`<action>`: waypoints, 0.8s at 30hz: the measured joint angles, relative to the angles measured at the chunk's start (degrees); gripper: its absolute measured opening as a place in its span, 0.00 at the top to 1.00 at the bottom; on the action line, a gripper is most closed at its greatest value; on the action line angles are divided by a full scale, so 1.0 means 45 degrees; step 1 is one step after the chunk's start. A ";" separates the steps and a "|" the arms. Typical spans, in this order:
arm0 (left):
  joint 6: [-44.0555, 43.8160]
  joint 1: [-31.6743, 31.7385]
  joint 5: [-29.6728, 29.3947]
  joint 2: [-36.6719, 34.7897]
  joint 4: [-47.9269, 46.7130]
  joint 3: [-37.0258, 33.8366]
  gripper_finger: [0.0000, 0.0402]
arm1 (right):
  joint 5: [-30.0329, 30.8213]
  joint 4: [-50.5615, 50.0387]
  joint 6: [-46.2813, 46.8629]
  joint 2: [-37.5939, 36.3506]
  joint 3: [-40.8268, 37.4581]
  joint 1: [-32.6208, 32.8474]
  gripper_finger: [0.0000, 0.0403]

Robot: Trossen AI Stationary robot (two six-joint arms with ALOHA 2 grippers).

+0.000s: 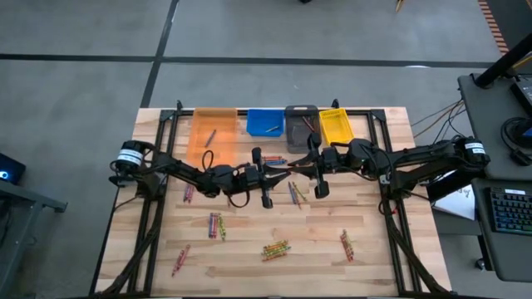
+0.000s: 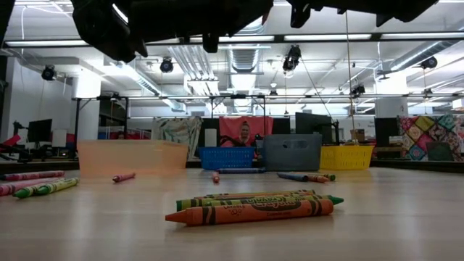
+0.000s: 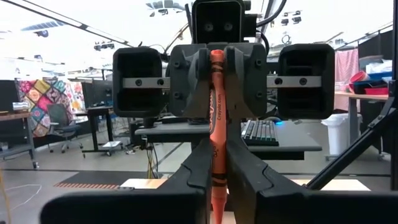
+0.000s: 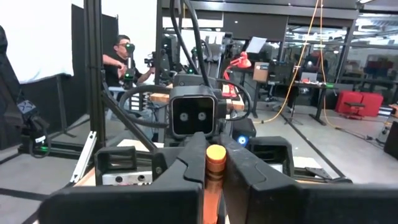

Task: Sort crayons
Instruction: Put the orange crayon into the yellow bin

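An orange crayon (image 3: 215,124) is held in the air above the middle of the table, between my two grippers, which face each other. My left gripper (image 3: 215,163) is shut on one end of it. The right gripper (image 4: 215,163) is shut on the other end (image 4: 216,154). From above, the left gripper (image 1: 281,170) and the right gripper (image 1: 301,166) meet tip to tip. Loose crayons lie in small clusters on the wood (image 1: 216,224), (image 1: 276,249), (image 1: 346,245). A green and orange bunch of crayons (image 2: 254,206) lies close in the low view.
Four bins stand in a row at the table's far edge: orange (image 1: 198,124), blue (image 1: 253,123), grey (image 1: 291,133) and yellow (image 1: 335,133). A few crayons lie in them. Black frame rails run along both sides. A person stands in the room behind.
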 joint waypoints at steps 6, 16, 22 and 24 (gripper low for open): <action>-0.0192 0.0002 -0.0034 -0.0005 -0.0121 0.0000 0.82 | -0.0013 -0.0322 0.0116 -0.0008 0.0000 -0.0139 0.96; -0.0148 0.0044 -0.2776 -0.0938 -0.3229 0.0000 0.64 | 0.2069 -0.3654 0.0529 -0.0063 0.1041 -0.1429 0.97; 0.0311 0.0060 -0.4343 -0.1843 -0.5747 0.0000 0.63 | 0.6533 -0.7811 0.0587 -0.0015 0.2379 -0.2190 0.97; 0.0474 0.0069 -0.5069 -0.2077 -0.6315 0.0000 0.63 | 0.8138 -0.8966 0.1030 -0.0015 0.2730 -0.2576 0.97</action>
